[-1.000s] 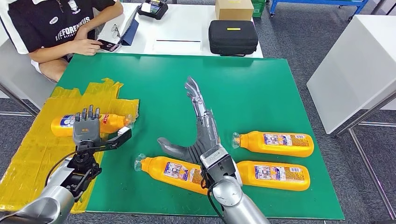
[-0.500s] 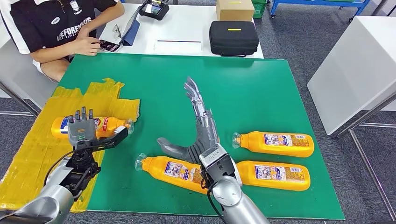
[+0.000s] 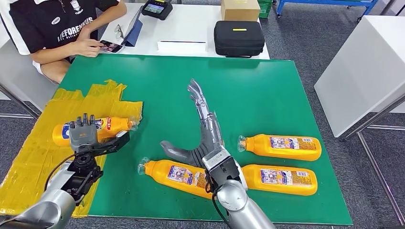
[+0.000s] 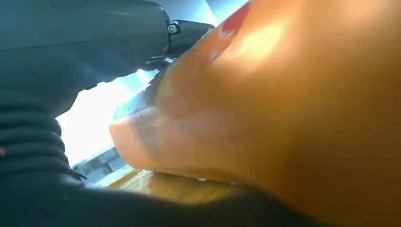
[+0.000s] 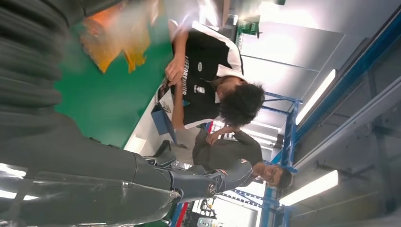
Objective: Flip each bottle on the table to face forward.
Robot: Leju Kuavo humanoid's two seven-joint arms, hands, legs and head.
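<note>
Four orange bottles are lying on their sides on the green table mat [image 3: 248, 90]. The leftmost bottle [image 3: 102, 128] is resting on the yellow taped sheet [image 3: 38, 148] at the mat's left edge, its clear cap pointing right. The left hand [image 3: 85, 136] is sitting over the middle of this bottle, fingers pointing up and thumb stretched toward the cap end; in the left wrist view the orange bottle body [image 4: 293, 109] is lying right against the hand [image 4: 71, 85], but whether the fingers are actually gripping it cannot be told.

The right hand [image 3: 203, 131] is lying spread above the mat, fingers extended flat toward the far side and thumb out to the left, holding nothing. Just left of its wrist, the near-centre bottle [image 3: 174, 174] is lying slightly tilted, label up and cap to the left. To the right, two more bottles are lying parallel, caps pointing left: the far-right bottle [image 3: 282, 146] and, closer to the robot, the near-right bottle [image 3: 282, 179].

Beyond the mat, a person in a black shirt [image 3: 57, 24] is sitting at a white table [image 3: 191, 28], which is carrying a black case [image 3: 239, 38] and a cardboard box [image 3: 239, 8].
</note>
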